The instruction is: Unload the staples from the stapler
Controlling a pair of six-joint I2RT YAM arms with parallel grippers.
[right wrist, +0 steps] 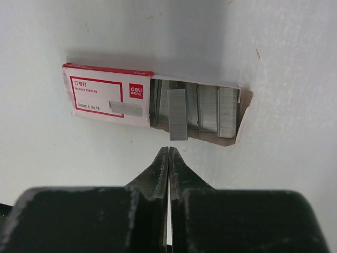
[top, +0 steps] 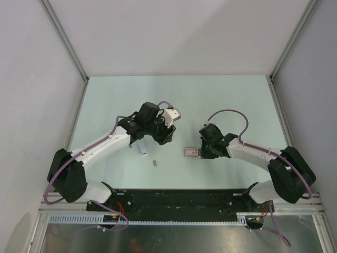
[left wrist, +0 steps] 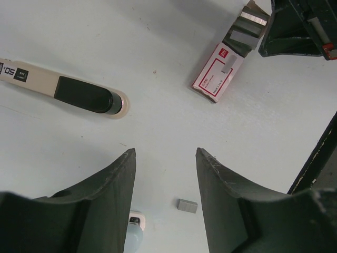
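Now the left gripper (left wrist: 165, 151) hangs above the pale green table (top: 231, 100) with its two dark fingers (left wrist: 118, 200) partly open, and nothing is held between them. Under the gap, closer to the wrist than to the tips, lies the short grey metal strip of staples (left wrist: 187, 205), flat on the table and apart from other things. The small pale blue and white stapler (left wrist: 134, 232) peeks out just beside the inner edge of one finger, near its root, mostly hidden. Ahead of the tips and to one side lies a long cream stick with a black section (left wrist: 68, 90). The right gripper (right wrist: 167, 150) has its fingers pressed together on nothing. Just ahead of their tips lies the red-and-white cardboard box (right wrist: 105, 97), its end open, with grey staple strips (right wrist: 208, 109) inside
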